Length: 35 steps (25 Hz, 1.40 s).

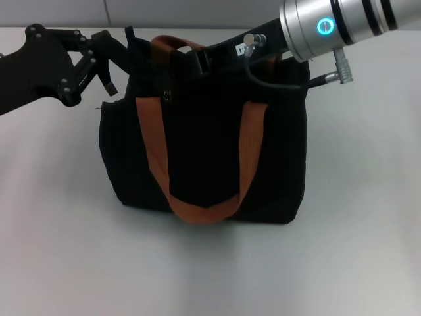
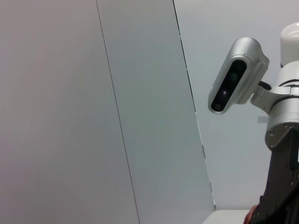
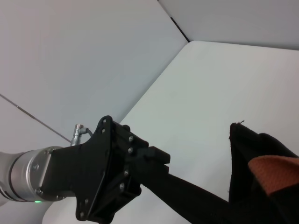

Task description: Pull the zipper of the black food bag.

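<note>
On the white table [image 1: 355, 250], the black food bag [image 1: 204, 151] stands upright, its rust-orange strap handle [image 1: 200, 209] drooping in a loop down the front face. The bag sits about mid-table, a little toward the back.

Up along its top edge both arms meet. The left gripper [image 1: 108, 62] comes in from the left and is pressed against the bag's upper left corner; its dark fingers [image 1: 105, 74] seem to pinch the fabric there, though black on black I cannot tell for sure whether they are clamped or merely touching. The right gripper [image 1: 197, 59] reaches in from the upper right, its silver wrist with a glowing blue ring above the bag's right side, and its tip lies over the top opening near the second handle [image 1: 172, 45]. Whether it is closed on anything I cannot tell. The zipper pull itself is not discernible among the dark folds.

Behind the table rises a pale panelled wall [image 2: 70, 93].
</note>
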### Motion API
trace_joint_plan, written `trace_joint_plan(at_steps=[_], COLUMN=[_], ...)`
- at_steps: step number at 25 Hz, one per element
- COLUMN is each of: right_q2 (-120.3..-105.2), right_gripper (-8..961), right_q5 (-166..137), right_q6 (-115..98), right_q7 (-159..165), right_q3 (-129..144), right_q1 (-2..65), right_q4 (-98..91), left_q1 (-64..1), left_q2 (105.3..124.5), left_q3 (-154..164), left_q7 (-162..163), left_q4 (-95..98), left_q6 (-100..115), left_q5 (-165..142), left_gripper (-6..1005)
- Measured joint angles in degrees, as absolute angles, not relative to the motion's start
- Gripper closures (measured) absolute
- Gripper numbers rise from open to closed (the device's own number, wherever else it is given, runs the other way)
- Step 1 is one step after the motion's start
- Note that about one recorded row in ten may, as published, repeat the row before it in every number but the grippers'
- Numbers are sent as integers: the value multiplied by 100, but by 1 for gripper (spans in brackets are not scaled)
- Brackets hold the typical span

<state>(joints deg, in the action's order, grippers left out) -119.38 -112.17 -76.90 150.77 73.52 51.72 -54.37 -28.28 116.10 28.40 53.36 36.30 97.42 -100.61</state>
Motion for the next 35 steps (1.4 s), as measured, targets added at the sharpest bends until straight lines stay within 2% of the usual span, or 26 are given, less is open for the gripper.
trace_joint_plan(at_steps=[12, 35], right_q2=[-11916, -11960], right_gripper=[656, 653], right_q5=[-11394, -11033], right_q6=[-7915, -7463], right_q7=[15257, 15125], right_q3=[7310, 7668], right_q1=[4998, 5224], right_q4=[-5848, -5436], left_q1=[-2833, -2877], left_q2=[11584, 11610], left_q3=[2816, 2810], left_q7=[5343, 5328], left_q4=[3630, 3630], left_q6=[9756, 9869], left_q5=[-10064, -10063], left_gripper=[960, 959])
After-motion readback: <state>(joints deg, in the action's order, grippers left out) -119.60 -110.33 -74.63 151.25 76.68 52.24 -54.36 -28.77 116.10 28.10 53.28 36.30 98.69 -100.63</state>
